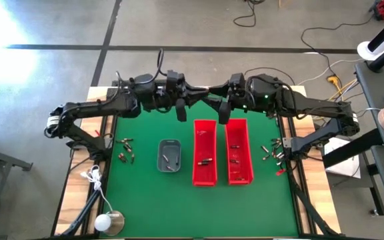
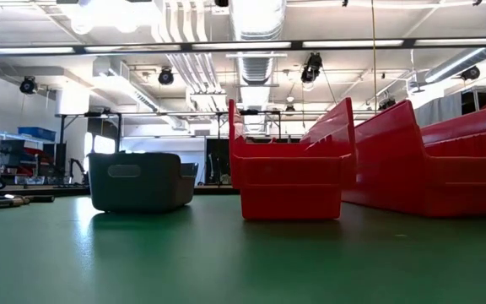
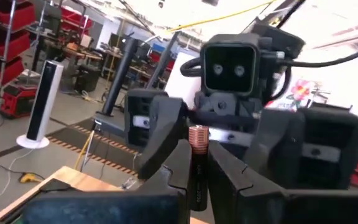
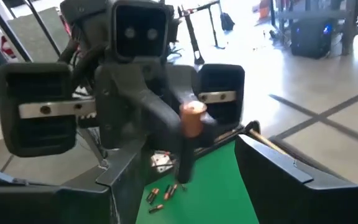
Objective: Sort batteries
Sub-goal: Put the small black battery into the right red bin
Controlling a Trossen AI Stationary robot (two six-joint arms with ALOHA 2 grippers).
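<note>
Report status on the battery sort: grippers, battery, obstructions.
Left gripper shut on battery, raised at table's far edge. Right gripper facing it, open, not on it yet. Nothing between them.

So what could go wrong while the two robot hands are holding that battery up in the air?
The left gripper pinches one battery high above the table, facing the right gripper, whose fingers stand open around it. If the handover is mistimed, the battery could probably drop. It might fall beside the red bins onto the green mat and roll off. The two grippers are very close, so they might bump.
</note>
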